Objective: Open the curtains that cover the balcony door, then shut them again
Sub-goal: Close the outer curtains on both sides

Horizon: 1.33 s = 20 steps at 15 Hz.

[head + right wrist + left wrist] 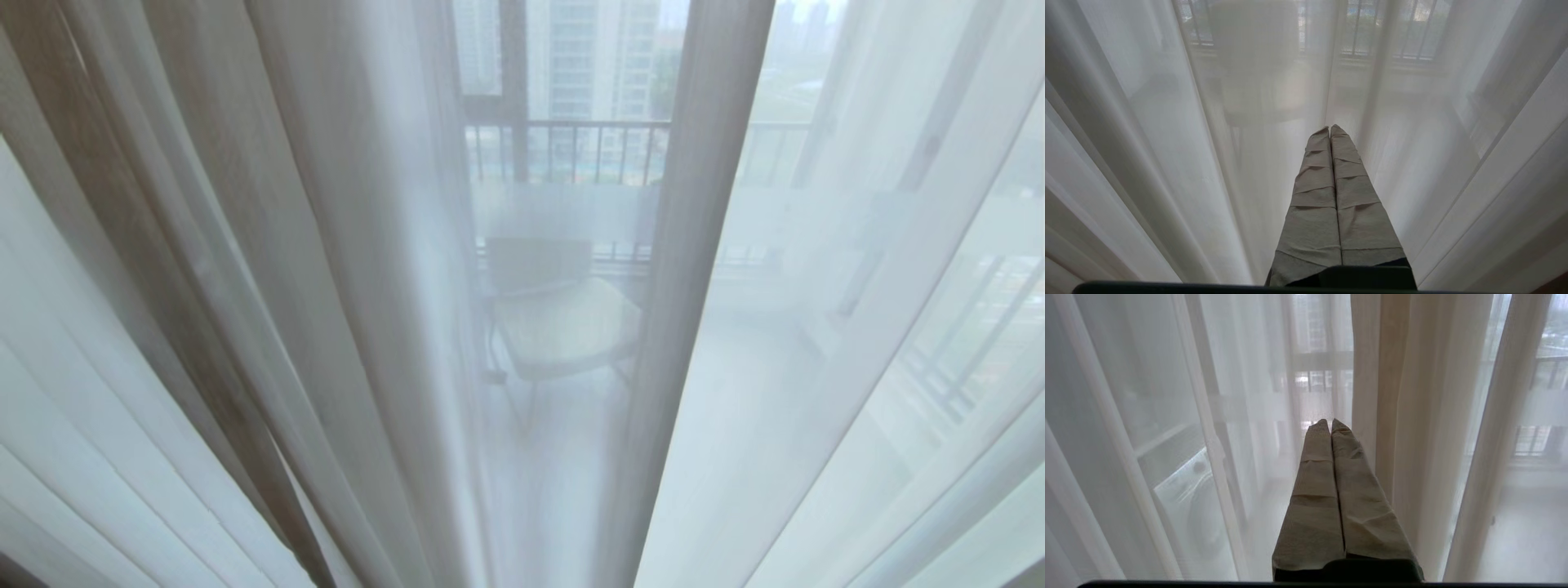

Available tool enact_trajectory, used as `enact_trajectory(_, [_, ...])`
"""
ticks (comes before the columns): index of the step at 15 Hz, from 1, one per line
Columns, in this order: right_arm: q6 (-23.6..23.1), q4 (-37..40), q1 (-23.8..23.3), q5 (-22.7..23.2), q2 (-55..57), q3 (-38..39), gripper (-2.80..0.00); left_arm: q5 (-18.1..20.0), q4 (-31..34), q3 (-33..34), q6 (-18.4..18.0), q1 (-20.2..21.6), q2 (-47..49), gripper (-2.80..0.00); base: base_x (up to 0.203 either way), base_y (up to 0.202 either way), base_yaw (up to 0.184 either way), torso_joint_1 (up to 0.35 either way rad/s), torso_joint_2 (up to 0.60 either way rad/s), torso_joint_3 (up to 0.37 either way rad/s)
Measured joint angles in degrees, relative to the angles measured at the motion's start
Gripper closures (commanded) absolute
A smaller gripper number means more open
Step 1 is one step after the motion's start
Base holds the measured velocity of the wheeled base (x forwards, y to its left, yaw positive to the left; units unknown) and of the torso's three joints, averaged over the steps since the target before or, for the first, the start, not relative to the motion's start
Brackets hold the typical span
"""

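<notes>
We are keeping the left gripper (pixel 1330 424) pressed shut on nothing, the curtains (pixel 1404 416) hanging just beyond its closed jaws, beige folds beside the tips. We are holding the right gripper (pixel 1329 130) shut too, sheer voile draping ahead of its jaws.

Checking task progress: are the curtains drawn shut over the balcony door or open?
Sheer curtains hang drawn across the view; the balcony chair shows only through the voile. No bare gap visible. The beige drape is bunched at left.
</notes>
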<state>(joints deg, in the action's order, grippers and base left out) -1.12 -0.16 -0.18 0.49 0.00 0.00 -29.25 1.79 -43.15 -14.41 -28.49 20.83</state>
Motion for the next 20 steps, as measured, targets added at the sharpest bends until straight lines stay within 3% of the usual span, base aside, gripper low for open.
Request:
enact_trajectory(3, [0.0, 0.0, 0.0, 0.0, 0.0, 0.0, 0.00, 0.2, 0.0, 1.4, 0.6, -0.3, -0.1, 0.00, 0.000, 0.000, 0.000, 0.000, 0.00, 0.000])
enact_trajectory(6, [0.0, 0.0, 0.0, 0.0, 0.0, 0.0, 0.00, 3.2, 0.0, 4.2, 5.0, 3.6, -0.1, 0.00, 0.000, 0.000, 0.000, 0.000, 0.00, 0.000])
enact_trajectory(11, [0.0, 0.0, 0.0, 0.0, 0.0, 0.0, 0.00, 19.8, 0.1, 11.6, 12.9, 19.1, -0.8, 0.00, 0.000, 0.000, 0.000, 0.000, 0.00, 0.000])
enact_trajectory(13, [0.0, 0.0, 0.0, 0.0, 0.0, 0.0, 0.00, 28.7, 0.0, 15.7, 14.3, 26.2, -1.6, 0.00, 0.000, 0.000, 0.000, 0.000, 0.00, 0.000])
enact_trajectory(15, [0.0, 0.0, 0.0, 0.0, 0.0, 0.0, 0.00, 34.8, 0.0, 20.6, 14.5, 30.5, -3.0, 0.00, 0.000, 0.000, 0.000, 0.000, 0.00, 0.000])
enact_trajectory(20, [0.0, 0.0, 0.0, 0.0, 0.0, 0.0, 0.00, 35.8, -0.4, 31.4, 14.4, 32.8, -4.9, 0.00, 0.000, 0.000, 0.000, 0.000, 0.00, 0.000])
